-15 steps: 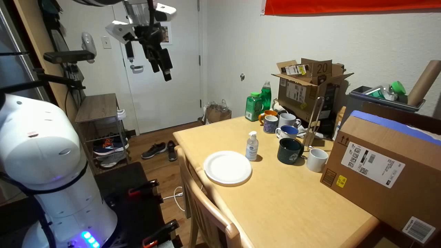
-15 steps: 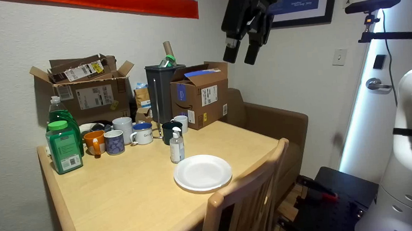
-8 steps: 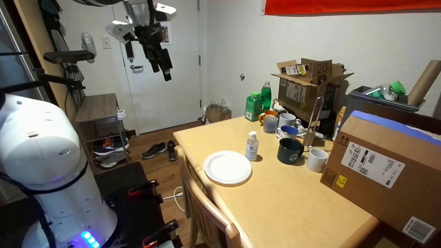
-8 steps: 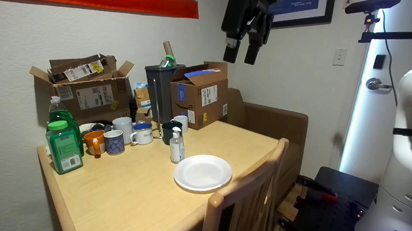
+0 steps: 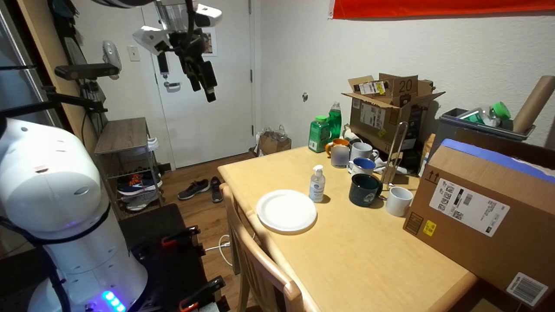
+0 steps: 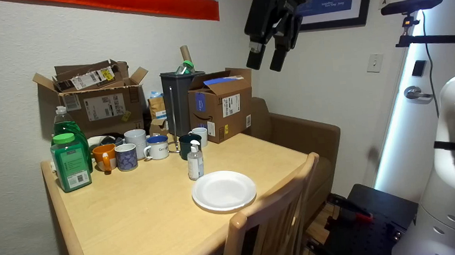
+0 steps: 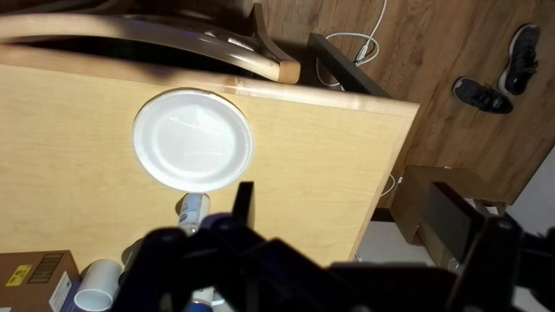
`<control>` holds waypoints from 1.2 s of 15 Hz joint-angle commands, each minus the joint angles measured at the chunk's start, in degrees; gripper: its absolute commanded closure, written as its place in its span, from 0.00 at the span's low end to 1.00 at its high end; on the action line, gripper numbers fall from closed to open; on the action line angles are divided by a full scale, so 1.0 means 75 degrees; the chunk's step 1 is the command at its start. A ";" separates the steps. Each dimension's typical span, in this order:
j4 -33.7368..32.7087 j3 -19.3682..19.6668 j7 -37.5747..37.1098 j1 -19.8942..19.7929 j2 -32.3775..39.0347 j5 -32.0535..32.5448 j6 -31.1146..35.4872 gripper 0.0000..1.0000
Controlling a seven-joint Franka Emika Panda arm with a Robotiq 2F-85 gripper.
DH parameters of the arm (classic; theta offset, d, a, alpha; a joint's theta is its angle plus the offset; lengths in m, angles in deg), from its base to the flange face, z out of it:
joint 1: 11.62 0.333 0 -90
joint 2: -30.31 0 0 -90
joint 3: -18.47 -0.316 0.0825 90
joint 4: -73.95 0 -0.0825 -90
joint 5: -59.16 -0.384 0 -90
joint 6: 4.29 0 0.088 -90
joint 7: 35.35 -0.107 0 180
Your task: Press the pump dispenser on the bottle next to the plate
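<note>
Two fingers [image 6: 256, 58], parted — one pump bottle [image 6: 195, 165], one plate [image 6: 224, 190], six mugs [image 6: 158, 150].

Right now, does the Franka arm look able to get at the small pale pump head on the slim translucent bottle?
Probably yes: the way down onto the pump head looks free. The black tool hangs open, higher up; the round white plate beside the bottle lies low.
</note>
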 commanded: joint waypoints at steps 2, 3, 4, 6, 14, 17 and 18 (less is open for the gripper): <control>-0.0025 -0.0033 0.0034 -0.0055 0.0000 -0.0033 -0.0033 0.00; -0.0025 -0.0034 0.0034 -0.0055 0.0000 -0.0033 -0.0033 0.00; -0.0025 -0.0033 0.0034 -0.0055 0.0000 -0.0033 -0.0033 0.00; -0.0025 -0.0033 0.0034 -0.0055 0.0000 -0.0033 -0.0033 0.00; -0.0188 0.0023 0.0161 -0.0053 0.0183 -0.0021 0.0015 0.00; -0.0479 0.0113 0.0250 -0.0119 0.0463 0.0014 0.0041 0.00; -0.0582 0.0145 0.0274 -0.0134 0.0559 0.0016 0.0033 0.00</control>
